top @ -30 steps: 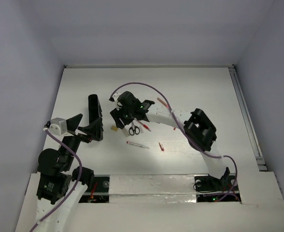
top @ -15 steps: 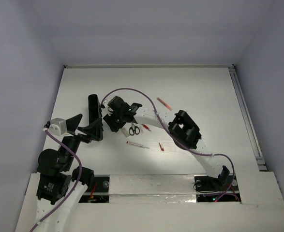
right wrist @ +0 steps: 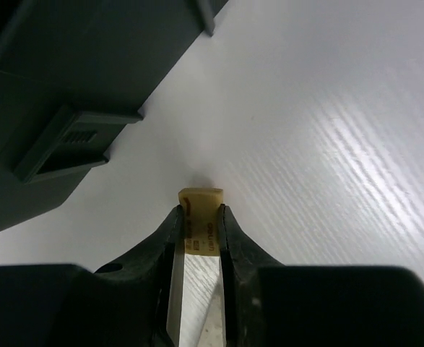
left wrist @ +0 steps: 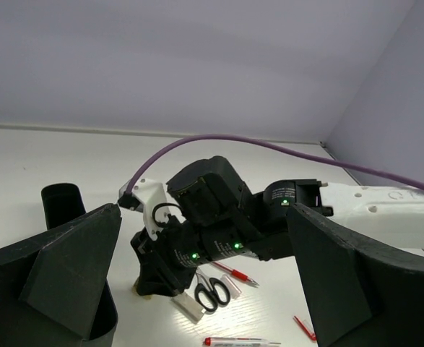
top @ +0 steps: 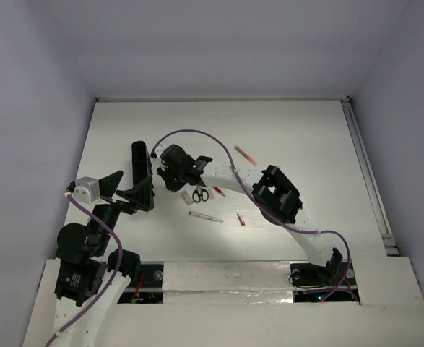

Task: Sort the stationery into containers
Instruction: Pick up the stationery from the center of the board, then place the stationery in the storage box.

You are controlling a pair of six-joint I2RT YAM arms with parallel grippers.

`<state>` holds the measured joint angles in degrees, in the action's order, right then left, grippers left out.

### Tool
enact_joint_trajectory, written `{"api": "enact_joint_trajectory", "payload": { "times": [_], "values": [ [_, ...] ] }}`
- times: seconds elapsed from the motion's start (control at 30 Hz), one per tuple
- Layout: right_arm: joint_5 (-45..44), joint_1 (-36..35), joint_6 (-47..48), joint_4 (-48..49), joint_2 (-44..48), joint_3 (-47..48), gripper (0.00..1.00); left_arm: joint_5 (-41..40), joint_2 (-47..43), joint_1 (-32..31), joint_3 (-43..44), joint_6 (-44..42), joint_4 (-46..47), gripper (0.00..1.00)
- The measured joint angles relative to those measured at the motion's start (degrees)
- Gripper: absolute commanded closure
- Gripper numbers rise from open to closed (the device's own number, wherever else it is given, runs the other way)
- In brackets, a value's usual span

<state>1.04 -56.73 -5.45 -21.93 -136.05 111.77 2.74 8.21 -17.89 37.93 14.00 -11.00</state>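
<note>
Tan eraser (right wrist: 199, 217) tight between the right fingers (right wrist: 166, 242)

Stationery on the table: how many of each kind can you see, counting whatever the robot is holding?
Pens: 3
Scissors: 1
Erasers: 2 (white eraser, tan eraser in the right gripper)
Small red piece: 1
Small pale pink piece: 1
Total: 8

Your right arm stretches far and left, its hand (right wrist: 199, 220) pinching a tan eraser (right wrist: 200, 196); your left hand (left wrist: 204, 211) hangs nearby, fingers spread wide.
</note>
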Motion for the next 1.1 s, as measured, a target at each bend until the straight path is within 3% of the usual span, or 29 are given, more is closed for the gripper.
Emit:
{"api": "enact_joint_trajectory", "payload": {
  "times": [0.43, 0.73, 1.1],
  "values": [
    [3.9, 0.0, -4.1, 16.4, 15.8, -4.2, 0.99, 0.0, -0.2, 0.0, 0.0, 0.0, 0.0, 0.01],
    [7.4, 0.0, -6.5, 21.5, 3.8, 9.7, 0.99, 0.0, -0.2, 0.0, 0.0, 0.0, 0.0, 0.01],
    [10.0, 0.0, -8.6, 21.0, -1.3, 11.9, 0.94, 0.0, -0.2, 0.0, 0.0, 0.0, 0.0, 0.01]
  ]
}}
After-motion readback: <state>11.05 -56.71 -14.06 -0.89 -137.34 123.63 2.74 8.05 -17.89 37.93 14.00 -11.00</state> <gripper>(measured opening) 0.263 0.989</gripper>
